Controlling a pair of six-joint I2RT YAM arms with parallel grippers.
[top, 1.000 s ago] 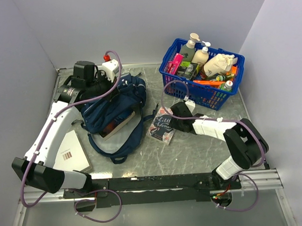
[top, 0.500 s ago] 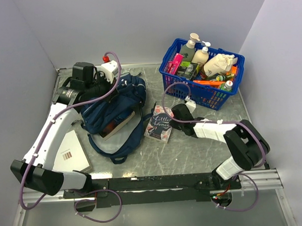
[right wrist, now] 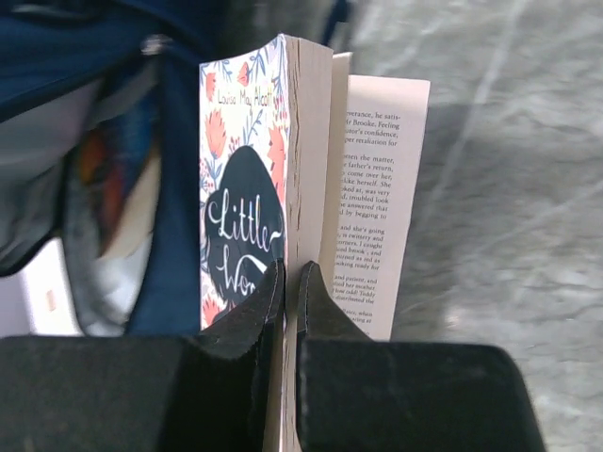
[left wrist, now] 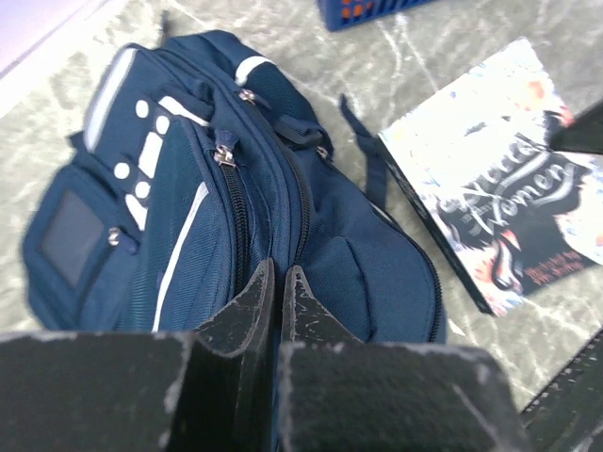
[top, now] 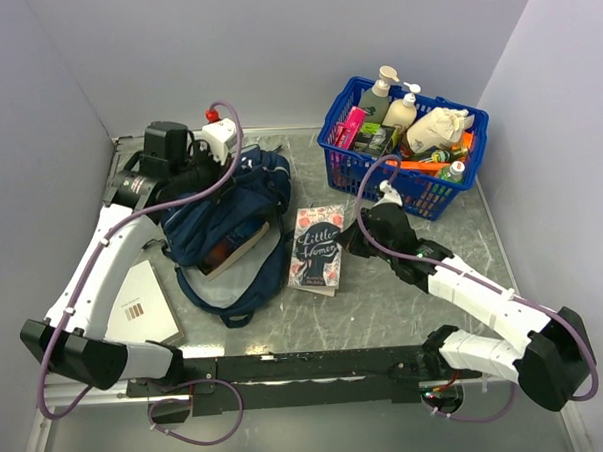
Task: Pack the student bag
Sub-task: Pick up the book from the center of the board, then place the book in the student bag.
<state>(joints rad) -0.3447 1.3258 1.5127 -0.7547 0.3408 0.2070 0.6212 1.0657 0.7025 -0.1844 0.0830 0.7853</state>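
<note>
The student bag [top: 242, 194], navy blue, lies open at the table's left centre with a book [top: 240, 251] partly inside it. My left gripper [top: 207, 178] sits at the bag's top and is shut on a fold of its fabric [left wrist: 217, 188], jaws [left wrist: 280, 273] pressed together. A flowered paperback, "Little Women" [top: 318, 247], is held up just right of the bag. My right gripper [top: 354, 238] is shut on its right edge. In the right wrist view the jaws [right wrist: 290, 273] pinch the front cover and some pages [right wrist: 247, 179], and the bag [right wrist: 57, 56] lies beyond.
A blue plastic basket [top: 379, 175] full of bottles and packets stands at the back right, close behind my right wrist. A white box [top: 140, 308] lies by the left arm near the front left. Walls close in at the back and on both sides.
My right gripper has shut on the paperback and the arm has swung out to the right. The book has turned slightly and been lifted. The left arm has held still.
</note>
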